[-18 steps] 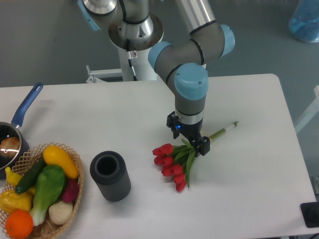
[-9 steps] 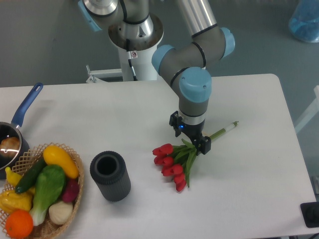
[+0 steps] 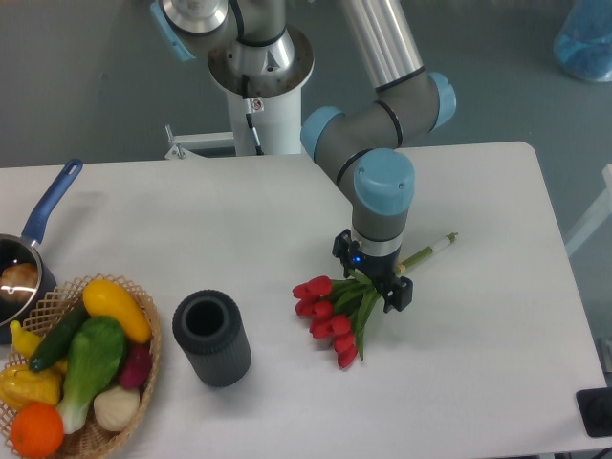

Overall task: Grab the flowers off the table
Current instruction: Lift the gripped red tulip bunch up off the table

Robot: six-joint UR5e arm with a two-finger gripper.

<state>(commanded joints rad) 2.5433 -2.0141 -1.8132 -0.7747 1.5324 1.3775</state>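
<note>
1. Compared with the earlier pictures, the end effector [image 3: 375, 279] has shifted a little to the right and lower in the frame, and the blue-capped wrist joint above it has moved the same way.
2. The flowers [image 3: 335, 311] lie where they lay before, just right of the frame's centre on the white surface [image 3: 478, 363].
3. The red tulip heads fan out toward the lower left; the green leaves gather in the middle; a pale green stem runs up to the right and ends past the arm.
4. The arm [image 3: 382, 115] comes down from the top centre of the frame, bends at a grey and blue elbow, and points its wrist straight down.
5. The end effector sits right over the leaves and stem bases of the flowers. Its dark fingers stand on either side of the stems, but whether they press on them cannot be told from this angle.
6. A black cylinder [image 3: 211, 338] stands upright, left of the flowers and well apart from them.
7. A woven basket [image 3: 143, 373] of vegetables fills the lower left corner.
8. A pot with a blue handle [image 3: 43, 225] sits at the left edge, just above the basket.
</note>
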